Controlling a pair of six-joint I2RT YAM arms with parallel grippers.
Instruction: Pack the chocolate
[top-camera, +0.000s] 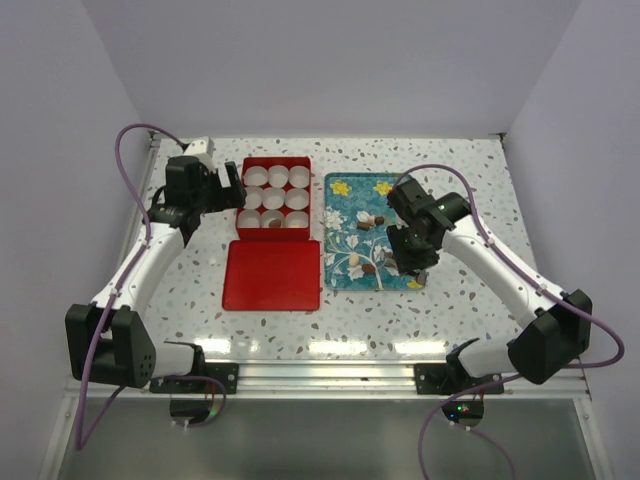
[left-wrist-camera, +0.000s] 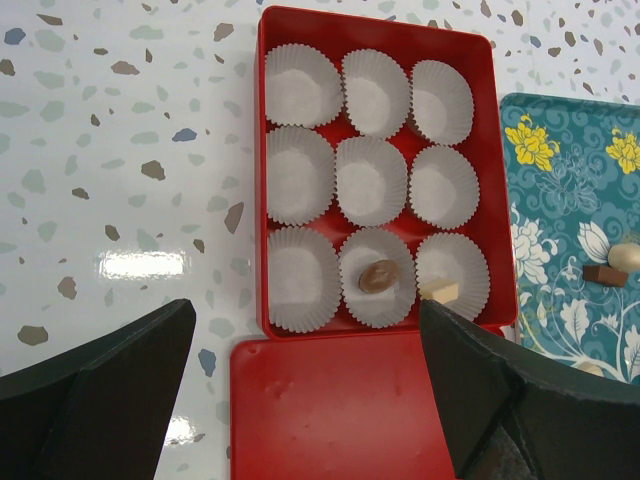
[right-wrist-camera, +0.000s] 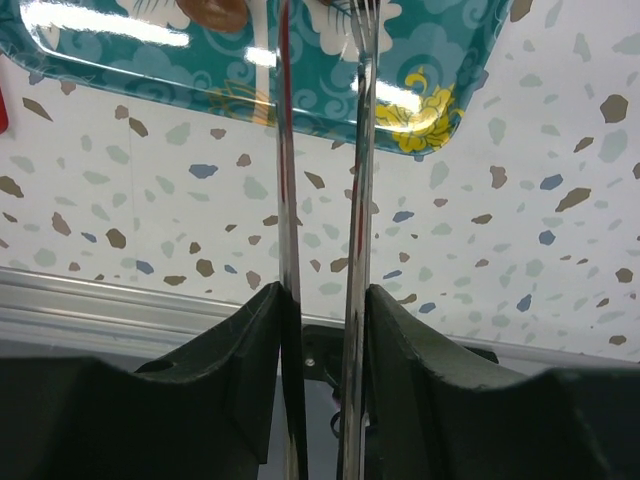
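Observation:
The red box (top-camera: 243, 195) holds nine white paper cups. In the left wrist view a brown chocolate (left-wrist-camera: 379, 276) lies in the near middle cup and a cream piece (left-wrist-camera: 440, 291) in the near right cup. More chocolates (top-camera: 365, 226) lie on the teal flowered tray (top-camera: 345, 215). My left gripper (top-camera: 232, 190) is open and empty at the box's left side. My right gripper (top-camera: 408, 262) is shut on metal tongs (right-wrist-camera: 288, 200) over the tray's near part. The tong tips run out of the frame's top beside a brown chocolate (right-wrist-camera: 212, 12).
The red lid (top-camera: 272, 275) lies flat in front of the box, touching it. The tray (right-wrist-camera: 420, 50) lies right of the box. A metal rail (top-camera: 330, 375) runs along the table's near edge. White walls close in the table.

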